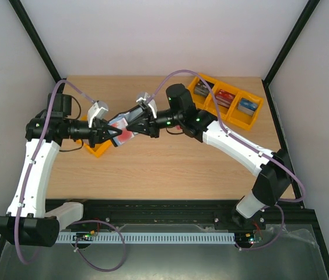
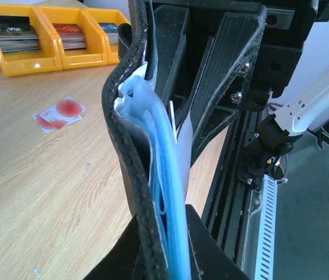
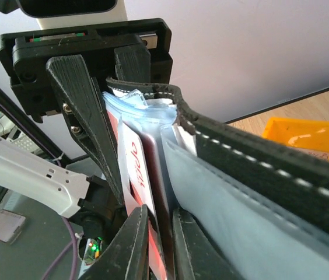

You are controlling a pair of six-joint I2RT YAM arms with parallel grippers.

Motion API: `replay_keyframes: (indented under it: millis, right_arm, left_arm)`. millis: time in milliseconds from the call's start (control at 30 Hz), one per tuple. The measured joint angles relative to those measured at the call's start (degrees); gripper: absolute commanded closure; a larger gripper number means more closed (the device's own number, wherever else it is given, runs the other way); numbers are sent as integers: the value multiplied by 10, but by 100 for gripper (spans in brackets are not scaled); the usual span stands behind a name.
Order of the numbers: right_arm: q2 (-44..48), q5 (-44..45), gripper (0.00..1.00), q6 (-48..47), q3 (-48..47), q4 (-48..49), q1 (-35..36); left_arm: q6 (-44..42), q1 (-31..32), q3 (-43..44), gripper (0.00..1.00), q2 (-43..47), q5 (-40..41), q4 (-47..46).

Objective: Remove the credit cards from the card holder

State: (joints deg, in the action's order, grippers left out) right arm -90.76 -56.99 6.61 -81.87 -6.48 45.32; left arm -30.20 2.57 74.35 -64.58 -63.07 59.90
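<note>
Tabletop, from above (image 1: 153, 175): pale wood, with both arms over its left-centre part.
Card holder, from above (image 1: 119, 123): held off the tabletop left of centre, between the two tools.
Left tool, from above (image 1: 111, 134): clamped on the card holder from the left.
Right tool, from above (image 1: 136, 124): pointed at the card holder from the right, tips at its edge.
Yellow trays, from above (image 1: 226, 100): row of three at upper right, holding card stacks.
Yellow bin, from above (image 1: 97, 149): on the tabletop just below the left tool.
Card holder, left wrist (image 2: 130, 175): edge-on up the middle; bowed black stitched cover with blue clear pockets beside it, lower end pinched between the left tool's fingers (image 2: 208, 254).
Right tool, left wrist: black, reaching down from top centre onto the holder's upper end.
Second credit card, left wrist (image 2: 59, 114): flat on the tabletop at middle left, pale with red round marks, well apart from the holder.
Credit card, right wrist (image 3: 134, 169): white with red lettering, upright among the pockets.
Right tool, right wrist (image 3: 158, 245): drawn together on the credit card at bottom centre.
Left tool, right wrist (image 3: 97, 125): at upper left, gripping the holder's far end.
Yellow bin, right wrist (image 3: 304, 137): at the right edge.
</note>
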Motion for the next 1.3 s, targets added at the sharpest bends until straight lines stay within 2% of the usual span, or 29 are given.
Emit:
replay_keyframes:
  millis: [100, 233, 333, 467, 733, 1300]
  right_arm:
    - [0, -9, 90, -1, 3, 8, 0]
    - [0, -9, 98, -2, 3, 8, 0]
    - [2, -10, 98, -7, 5, 10, 0]
    - [16, -6, 98, -10, 23, 26, 0]
    - [46, -12, 98, 18, 64, 85, -9]
    - [57, -9, 98, 29, 68, 97, -21]
  left_arm:
    - [1, 2, 0, 98, 0, -4, 1]
    - [12, 2, 0, 98, 0, -3, 0]
    - [21, 2, 0, 98, 1, 1, 0]
    - [22, 3, 0, 88, 2, -5, -1]
    - [17, 6, 0, 82, 2, -45, -9]
    - [12, 5, 0, 77, 2, -66, -9]
